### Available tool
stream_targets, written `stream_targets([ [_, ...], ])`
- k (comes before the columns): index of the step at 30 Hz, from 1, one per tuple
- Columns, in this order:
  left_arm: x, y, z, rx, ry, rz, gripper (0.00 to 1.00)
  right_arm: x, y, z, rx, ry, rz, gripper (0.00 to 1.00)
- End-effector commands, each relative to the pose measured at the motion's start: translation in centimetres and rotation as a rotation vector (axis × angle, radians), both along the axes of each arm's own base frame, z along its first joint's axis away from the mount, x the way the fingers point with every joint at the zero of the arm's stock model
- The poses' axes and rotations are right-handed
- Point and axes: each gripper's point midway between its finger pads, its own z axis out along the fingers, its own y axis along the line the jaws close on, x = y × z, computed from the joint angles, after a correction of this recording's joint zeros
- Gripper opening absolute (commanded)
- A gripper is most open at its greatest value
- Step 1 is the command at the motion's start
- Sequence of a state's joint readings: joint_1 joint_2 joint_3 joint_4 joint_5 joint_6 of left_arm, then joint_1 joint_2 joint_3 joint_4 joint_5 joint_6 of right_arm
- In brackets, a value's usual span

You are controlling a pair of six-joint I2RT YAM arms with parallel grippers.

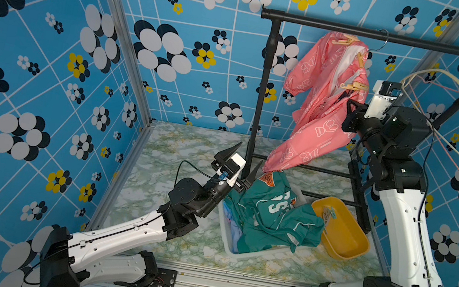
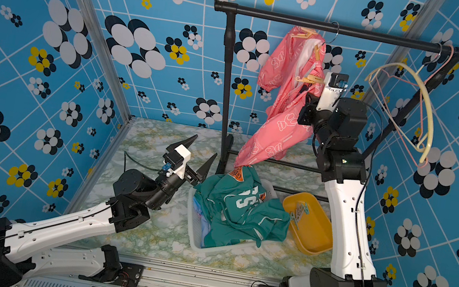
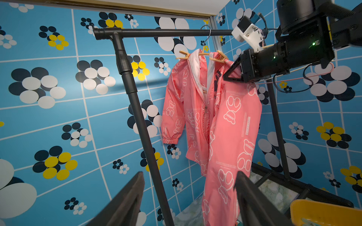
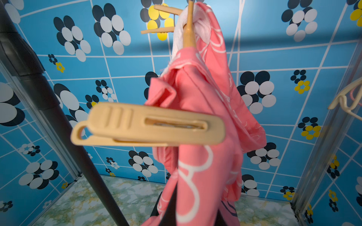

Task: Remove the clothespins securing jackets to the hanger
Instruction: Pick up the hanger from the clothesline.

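**Right gripper closed on pink fabric below a clothespin**

The right gripper (image 3: 228, 75) is raised to one shoulder of the glossy pink jacket with white bear outlines (image 3: 231, 125). Its jaws are drawn nearly together, and pink fabric is seen between them. A tan plastic clothespin (image 4: 148, 125) is clipped to the jacket just above it. Two more tan clothespins (image 1: 346, 39) are seen further along the tan hanger (image 4: 189, 29), which is hung from the black rail (image 1: 394, 37). The left gripper (image 1: 250, 153) is spread wide, held high near the white basket (image 1: 226, 237), where the teal green jacket (image 1: 272, 219) is heaped.
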State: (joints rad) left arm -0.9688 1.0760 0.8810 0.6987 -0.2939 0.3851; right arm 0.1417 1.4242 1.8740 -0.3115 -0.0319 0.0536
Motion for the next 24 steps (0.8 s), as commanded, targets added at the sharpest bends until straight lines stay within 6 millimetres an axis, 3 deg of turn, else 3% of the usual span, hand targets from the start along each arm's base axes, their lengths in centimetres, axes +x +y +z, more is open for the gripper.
stream_targets([
  [1, 0.3, 1.1, -0.1, -0.032, 0.033, 0.029, 0.75, -7.6, -1.3, 10.3, 0.026, -0.373, -0.025, 0.00],
  [5, 0.5, 1.0, -0.5, -0.041, 0.053, 0.028, 0.74, -9.2, -1.7, 10.7, 0.040, -0.438, -0.035, 0.00],
  [10, 0.5, 1.2, -0.7, -0.060, 0.076, 0.020, 0.74, -8.2, -1.6, 10.5, 0.025, -0.400, -0.037, 0.00],
  [13, 0.1, 1.7, -0.6, -0.073, 0.087, 0.014, 0.75, -7.4, -1.5, 9.1, -0.013, -0.298, -0.043, 0.00],
  [18, 0.4, 2.5, -0.8, -0.084, 0.108, 0.029, 0.75, -7.7, -1.2, 4.1, -0.101, -0.090, -0.022, 0.00],
  [24, 2.0, 2.1, -1.8, -0.087, 0.152, 0.033, 0.73, -12.3, -1.8, 0.1, -0.033, -0.085, -0.008, 0.00],
])
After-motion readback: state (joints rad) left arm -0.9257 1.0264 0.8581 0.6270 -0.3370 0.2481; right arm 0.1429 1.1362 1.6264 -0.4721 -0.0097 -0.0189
